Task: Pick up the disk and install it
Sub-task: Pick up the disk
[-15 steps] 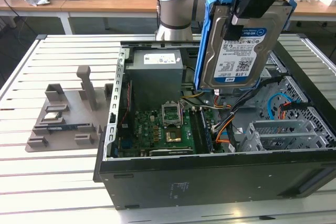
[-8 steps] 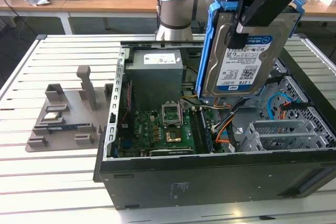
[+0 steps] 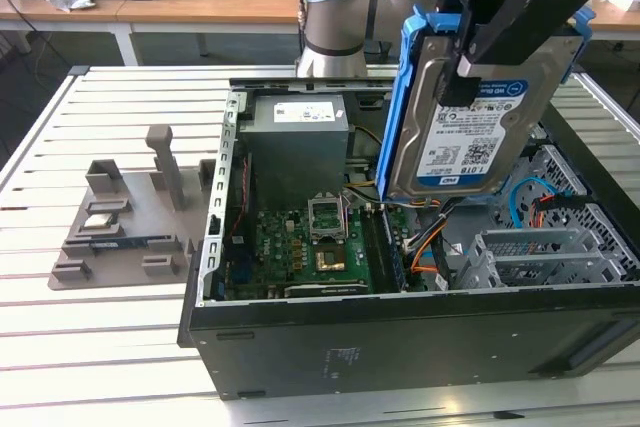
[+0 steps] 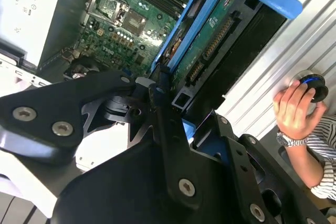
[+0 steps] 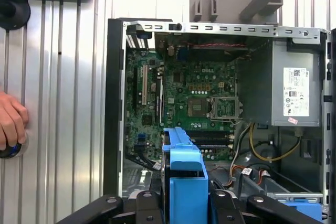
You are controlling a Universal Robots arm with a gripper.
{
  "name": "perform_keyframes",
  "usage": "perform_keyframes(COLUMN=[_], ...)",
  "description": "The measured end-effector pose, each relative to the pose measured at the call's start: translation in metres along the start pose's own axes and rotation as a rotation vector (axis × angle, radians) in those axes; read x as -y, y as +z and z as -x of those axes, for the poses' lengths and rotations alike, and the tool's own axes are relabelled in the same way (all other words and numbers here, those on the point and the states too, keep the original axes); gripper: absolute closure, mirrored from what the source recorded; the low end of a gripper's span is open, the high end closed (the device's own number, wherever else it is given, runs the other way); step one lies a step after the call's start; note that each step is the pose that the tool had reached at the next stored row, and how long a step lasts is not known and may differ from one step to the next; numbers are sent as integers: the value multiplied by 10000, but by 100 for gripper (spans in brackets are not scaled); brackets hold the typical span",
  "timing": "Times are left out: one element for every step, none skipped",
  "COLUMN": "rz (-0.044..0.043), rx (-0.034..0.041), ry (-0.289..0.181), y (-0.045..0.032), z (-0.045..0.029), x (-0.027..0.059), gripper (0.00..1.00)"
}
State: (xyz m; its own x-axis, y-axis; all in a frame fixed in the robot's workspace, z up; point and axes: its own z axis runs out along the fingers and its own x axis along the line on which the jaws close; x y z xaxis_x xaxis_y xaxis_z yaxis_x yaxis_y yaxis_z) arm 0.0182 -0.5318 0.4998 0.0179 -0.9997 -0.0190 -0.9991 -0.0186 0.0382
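A robot arm's claw is clenched on the disk, holding it on edge in the air above the open computer case, which lies on its side on the slatted tabletop. The black fingers pinch the drive across its flat faces near the upper end, the labelled side facing the exterior view and the blue side bracket wrapped round its edges.

The drive looks rigid and dense for its size, with smooth metal that could slip, and it is likely to be sensitive to knocks. Its green circuit board, seen in the second wrist view, argues for a grip on the flat faces or the bracket rails, clear of the connector end.

Inside the case sit the motherboard, a grey power supply, loose cables and a metal drive cage. A grey parts fixture on the exterior view's left carries small components. A person's hand rests on a round control beside the case.
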Motion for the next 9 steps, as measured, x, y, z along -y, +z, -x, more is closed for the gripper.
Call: perform_keyframes(rz=[0,0,0,0,0,0,0,0,-1], rx=[-1,0,0,0,0,0,0,1,1], ry=[0,0,0,0,0,1,2,2,0], y=[0,0,0,-1,-1,-1,-1,-1,0], z=[-19,-33,-69,-88,-107,-134,-151,-152,-152], x=[0,-1,-1,-1,-2,-3,-4,-4,-3], gripper=[63,63,63,63,63,63,63,63,63])
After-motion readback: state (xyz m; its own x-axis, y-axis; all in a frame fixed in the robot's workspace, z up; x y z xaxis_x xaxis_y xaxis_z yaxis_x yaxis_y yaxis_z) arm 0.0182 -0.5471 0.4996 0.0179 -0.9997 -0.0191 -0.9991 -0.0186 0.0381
